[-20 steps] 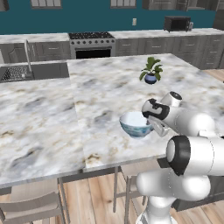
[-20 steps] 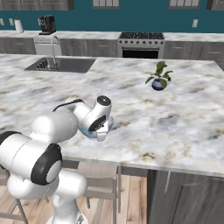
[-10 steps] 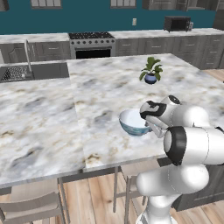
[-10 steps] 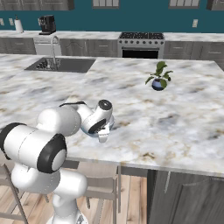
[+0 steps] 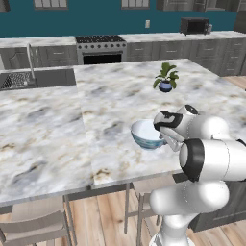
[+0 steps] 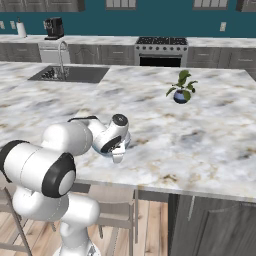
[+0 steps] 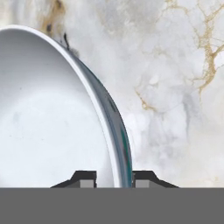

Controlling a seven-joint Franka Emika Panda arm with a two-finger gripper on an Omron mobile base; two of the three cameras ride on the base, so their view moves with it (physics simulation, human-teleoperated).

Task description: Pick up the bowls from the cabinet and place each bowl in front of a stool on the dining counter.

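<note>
- Bowl (image 5: 146, 134), white with blue pattern, sits low at the near edge of the marble counter (image 5: 43, 139), its rim clamped in the pincer (image 7: 113, 177).
- Stool (image 5: 144, 190) stands below; release remains, and the bowl's placing.
- Arm now folded tighter than before; bowl barely shifted.

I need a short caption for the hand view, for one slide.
Gripper closed on the rim of the white bowl, one finger inside and one outside, above the marble counter.
</note>
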